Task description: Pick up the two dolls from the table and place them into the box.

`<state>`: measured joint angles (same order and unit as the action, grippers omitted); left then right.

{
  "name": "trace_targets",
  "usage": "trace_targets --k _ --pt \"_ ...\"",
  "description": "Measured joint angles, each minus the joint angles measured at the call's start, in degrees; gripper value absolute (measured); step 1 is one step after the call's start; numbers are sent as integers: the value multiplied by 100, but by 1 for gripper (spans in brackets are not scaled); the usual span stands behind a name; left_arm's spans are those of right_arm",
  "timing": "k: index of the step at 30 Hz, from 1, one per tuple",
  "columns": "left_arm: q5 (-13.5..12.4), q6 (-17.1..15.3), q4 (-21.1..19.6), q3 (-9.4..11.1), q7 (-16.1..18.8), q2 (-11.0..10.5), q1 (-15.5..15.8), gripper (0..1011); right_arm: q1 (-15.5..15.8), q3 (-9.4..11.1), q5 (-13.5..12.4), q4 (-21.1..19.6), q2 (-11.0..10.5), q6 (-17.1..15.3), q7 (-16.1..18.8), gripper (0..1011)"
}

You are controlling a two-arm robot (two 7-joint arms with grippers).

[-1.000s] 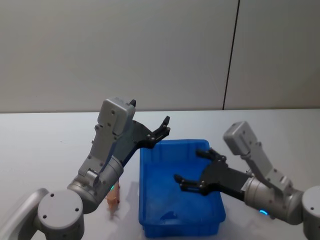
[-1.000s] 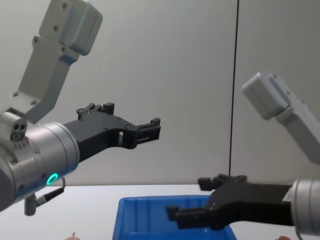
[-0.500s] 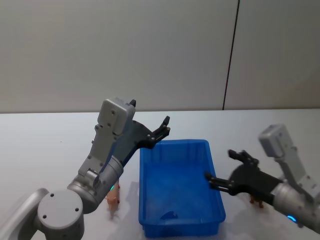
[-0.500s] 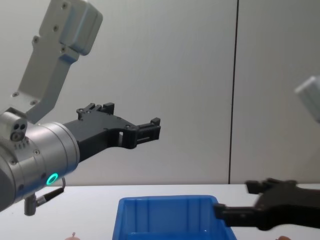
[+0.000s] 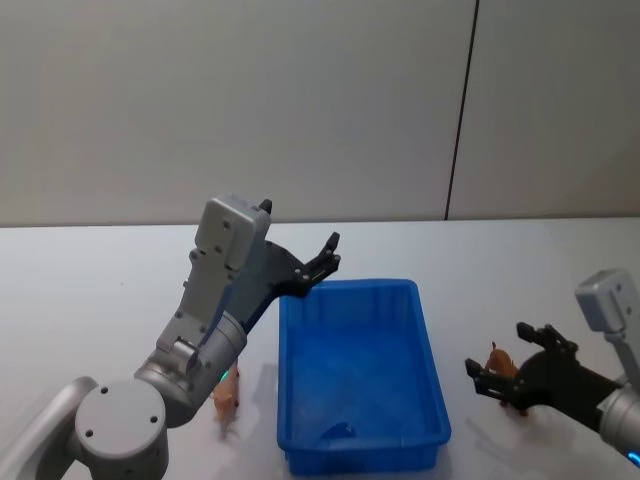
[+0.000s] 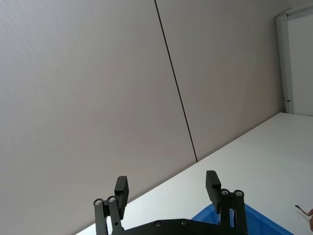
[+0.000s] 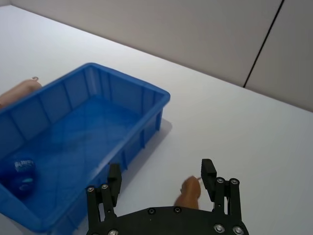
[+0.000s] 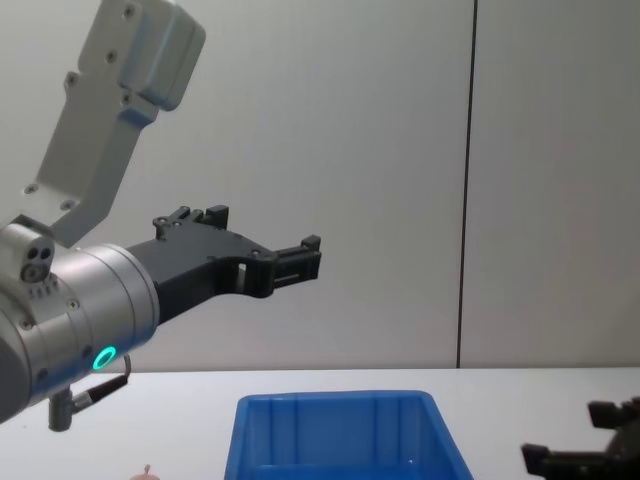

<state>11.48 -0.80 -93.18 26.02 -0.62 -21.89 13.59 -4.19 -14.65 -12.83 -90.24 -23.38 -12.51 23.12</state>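
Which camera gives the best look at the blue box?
The head view: almost the whole box from above, rim and floor. The right wrist view shows most of it; the chest view its upper part, side-on; the left wrist view a corner.

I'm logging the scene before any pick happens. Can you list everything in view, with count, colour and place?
box: one, bright blue, on the table in front of the robot.
left doll: one, peach-orange, on the table beside the box's left wall.
right doll: one, peach-orange, on the table right of the box.
small object: one, dark blue, inside the box at its near end; I can't tell what it is.
table: one, white.
wall: grey panels, behind the table.
left gripper: black, open, raised over the box's far left corner.
right gripper: black, open, low, over the right doll.
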Motion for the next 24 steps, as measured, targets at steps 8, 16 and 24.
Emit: trace_targets --k 8,16,24 --pt "0 0 0 0 0 0 0 1001 50 42 -26 122 -85 -172 -57 1001" --pt "0 0 0 0 0 0 0 1001 33 42 2 297 -97 -334 -57 1001" --pt "0 0 0 0 0 0 0 1001 8 41 44 411 -112 -445 -74 901"
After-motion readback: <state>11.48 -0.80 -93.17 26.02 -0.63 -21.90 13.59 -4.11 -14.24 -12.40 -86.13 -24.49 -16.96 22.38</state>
